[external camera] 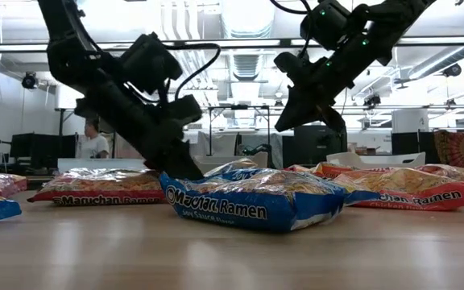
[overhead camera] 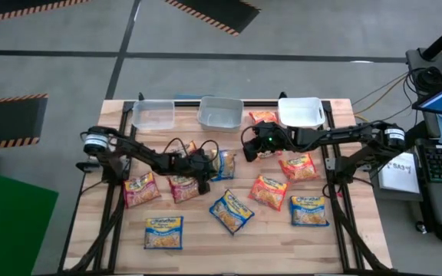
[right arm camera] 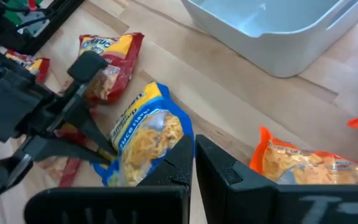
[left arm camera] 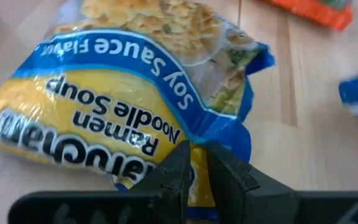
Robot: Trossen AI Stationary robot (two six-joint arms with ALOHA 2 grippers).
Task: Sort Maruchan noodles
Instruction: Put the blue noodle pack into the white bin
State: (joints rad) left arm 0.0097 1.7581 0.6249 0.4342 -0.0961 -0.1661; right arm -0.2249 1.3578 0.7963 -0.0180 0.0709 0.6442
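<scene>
— Left pincer (left arm camera: 194, 163) is pinched on the blue packet's (left arm camera: 123, 93) edge, mid-table toward the far edge. I'll lift slowly so the crinkly film holds.

— Right pincer (right arm camera: 193, 155)?

— Closed, empty, hovering near the far bins (overhead camera: 221, 113).

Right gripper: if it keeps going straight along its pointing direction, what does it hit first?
Probably the blue soy sauce packet that the left gripper pinches by an edge. The right gripper, shut and empty, aims down at it from above; depth is unclear.
</scene>
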